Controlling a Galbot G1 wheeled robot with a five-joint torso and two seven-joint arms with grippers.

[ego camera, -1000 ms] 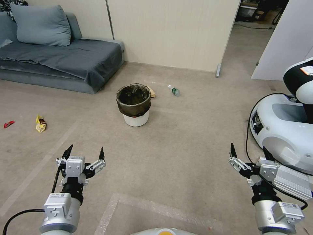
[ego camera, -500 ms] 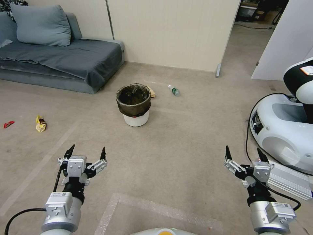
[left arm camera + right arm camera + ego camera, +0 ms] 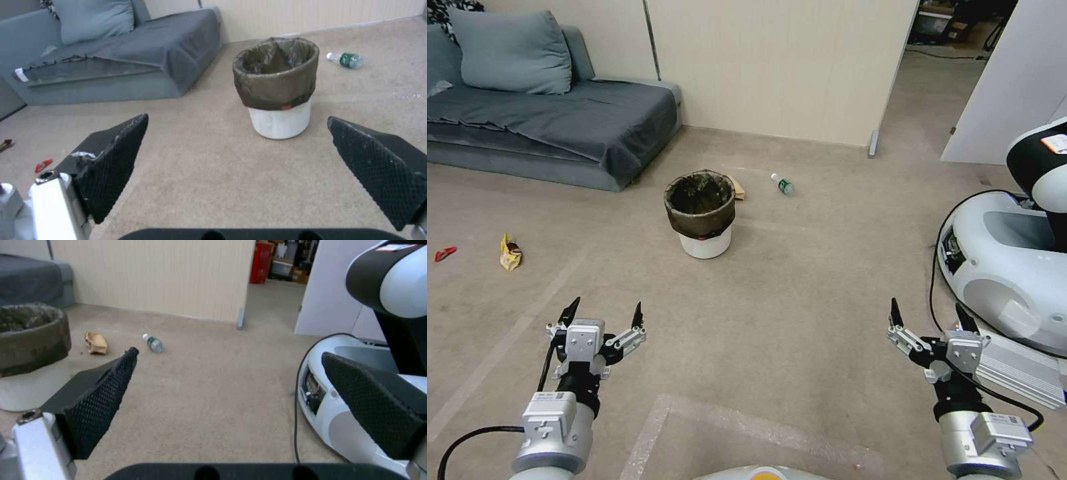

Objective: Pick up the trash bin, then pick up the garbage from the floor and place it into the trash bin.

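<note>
The trash bin [image 3: 700,215] is standing upright on the carpeted floor [image 3: 800,280], well ahead of the robot and just in front of the grey sofa [image 3: 554,120], its dark liner folded over the white rim. The left gripper [image 3: 603,312] is hovering high over the floor with its jaws spread wide and empty, and the bin is sitting between its fingertips in the left wrist view, far off. The right gripper [image 3: 926,312] is hanging wide and empty too, close beside another white robot base [image 3: 1007,260] and its black cable [image 3: 935,267]. The clear bottle [image 3: 784,185] and a brown wrapper [image 3: 95,342] are lying just behind the bin; a yellow wrapper [image 3: 510,253] and a red scrap [image 3: 445,253] are lying off to the left. The risk: the bin looks wider than a gripper, so a rim pinch could tip it or grip only the liner, and the right arm could snag that cable.
</note>
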